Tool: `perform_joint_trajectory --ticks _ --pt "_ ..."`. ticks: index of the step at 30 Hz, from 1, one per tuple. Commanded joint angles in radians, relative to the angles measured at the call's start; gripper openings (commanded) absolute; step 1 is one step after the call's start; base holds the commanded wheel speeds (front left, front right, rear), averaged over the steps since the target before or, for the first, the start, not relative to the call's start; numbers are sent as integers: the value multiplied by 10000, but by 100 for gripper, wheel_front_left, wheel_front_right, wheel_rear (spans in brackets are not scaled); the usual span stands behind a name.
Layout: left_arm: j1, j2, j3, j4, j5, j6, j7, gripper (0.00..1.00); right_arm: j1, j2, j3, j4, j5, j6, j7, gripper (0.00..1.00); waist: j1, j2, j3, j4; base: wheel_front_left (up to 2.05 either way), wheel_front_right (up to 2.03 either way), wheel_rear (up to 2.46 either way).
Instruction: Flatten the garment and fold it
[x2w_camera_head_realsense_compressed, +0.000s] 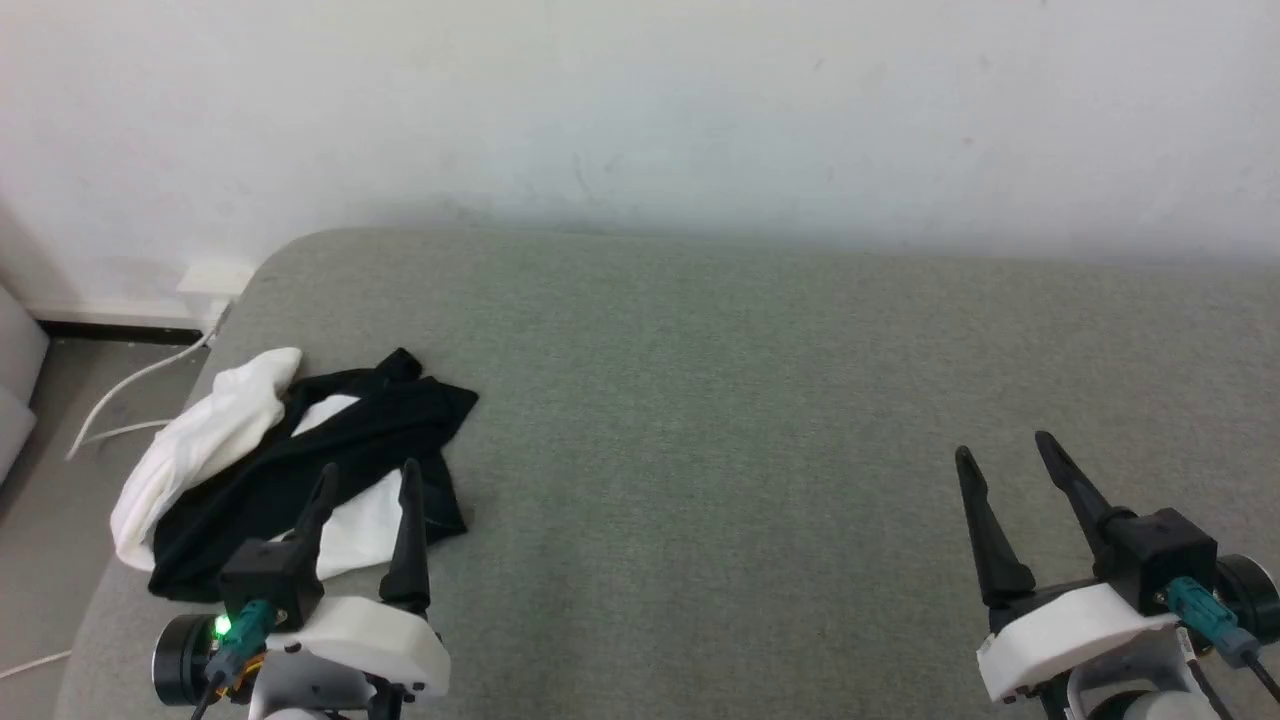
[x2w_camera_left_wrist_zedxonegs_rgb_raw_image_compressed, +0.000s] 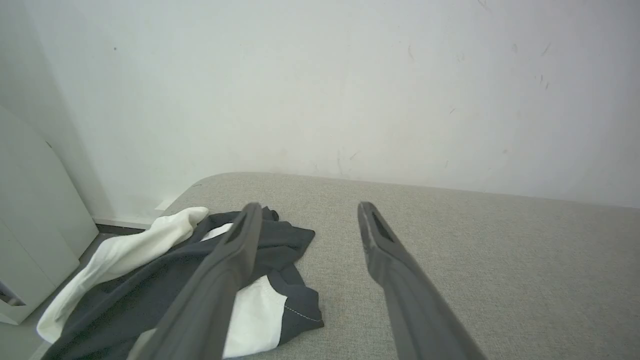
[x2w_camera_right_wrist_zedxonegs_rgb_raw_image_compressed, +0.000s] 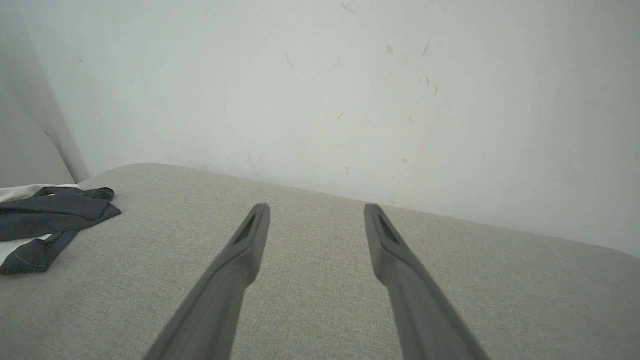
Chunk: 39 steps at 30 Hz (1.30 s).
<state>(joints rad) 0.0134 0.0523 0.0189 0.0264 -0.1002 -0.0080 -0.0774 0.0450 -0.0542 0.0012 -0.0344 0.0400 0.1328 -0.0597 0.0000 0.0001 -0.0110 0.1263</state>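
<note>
Far left in the head view, a white cable (x2w_camera_head_realsense_compressed: 130, 385) trails across the floor (x2w_camera_head_realsense_compressed: 40, 480) below the wall (x2w_camera_head_realsense_compressed: 640, 100), and the left wrist view adds a pale panel (x2w_camera_left_wrist_zedxonegs_rgb_raw_image_compressed: 30, 225) standing at that side. Now the garment (x2w_camera_head_realsense_compressed: 370, 420): it lies crumpled toward the far left corner of the grey padded surface (x2w_camera_head_realsense_compressed: 700, 400), black sleeves bunched across white body cloth, with a white fold spilling over the surface's left edge. The heap's long axis runs on a diagonal, from the near left edge up toward the far right, where a black tip points to the wall. Over its near end sits the left gripper (x2w_camera_head_realsense_compressed: 369, 468), fingers spread apart, nothing between them. From the left wrist camera the left gripper (x2w_camera_left_wrist_zedxonegs_rgb_raw_image_compressed: 308, 206) lays its left-hand finger across the garment (x2w_camera_left_wrist_zedxonegs_rgb_raw_image_compressed: 280, 240) while the other finger stands over bare cloth of the surface; whether that finger touches the fabric or hangs just above it, I can't call from here. That same close view brings out a stitched hem on a black edge beside a white panel, detail the head camera smears. Moving right, a long stretch of bare surface, then the right gripper (x2w_camera_head_realsense_compressed: 1003, 445), well apart from the shirt, fingers wide apart and holding nothing. Along the right gripper (x2w_camera_right_wrist_zedxonegs_rgb_raw_image_compressed: 316, 206), both fingers point over grey cloth toward the scuffed wall, and the garment (x2w_camera_right_wrist_zedxonegs_rgb_raw_image_compressed: 50, 215) shows as a low dark fold at the left edge.
</note>
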Motion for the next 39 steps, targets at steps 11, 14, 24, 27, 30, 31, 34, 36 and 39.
perform_joint_trajectory --ticks 11,14,24,27,30,31,34,36,39 --pt "61 -9 194 267 -276 -58 -318 100 142 17 159 -159 61 -9 -196 100 0 -1 -83 1043 0 0 0" --pt "71 -9 225 311 -354 -70 -380 100 149 17 188 -187 77 -9 -225 100 0 -1 -74 1254 0 0 0" --pt "52 -11 319 497 -642 -81 -589 100 150 21 263 -274 114 -11 -346 100 0 -1 6 1825 0 0 0" --pt "36 -11 368 547 -736 -86 -652 100 151 22 281 -296 114 -11 -376 100 0 -1 36 1946 0 0 0" --pt "-47 -12 417 589 -788 -132 -715 100 147 23 287 -341 98 -12 -395 100 0 -1 107 2045 0 0 0" --pt "-103 -12 426 602 -813 -150 -736 100 141 23 284 -362 87 -12 -395 100 0 -1 142 2076 0 0 0" --pt "-457 -12 476 613 -853 -243 -799 100 92 24 293 -456 49 -13 -366 100 0 -1 333 2137 0 0 0" --pt "-830 -13 559 637 -843 -320 -839 100 23 24 333 -522 1 -13 -319 100 0 -1 491 2121 0 0 0" --pt "-1599 58 740 745 -824 -435 -902 100 -117 25 400 -632 -62 -13 -231 100 0 -1 800 2013 0 0 0"
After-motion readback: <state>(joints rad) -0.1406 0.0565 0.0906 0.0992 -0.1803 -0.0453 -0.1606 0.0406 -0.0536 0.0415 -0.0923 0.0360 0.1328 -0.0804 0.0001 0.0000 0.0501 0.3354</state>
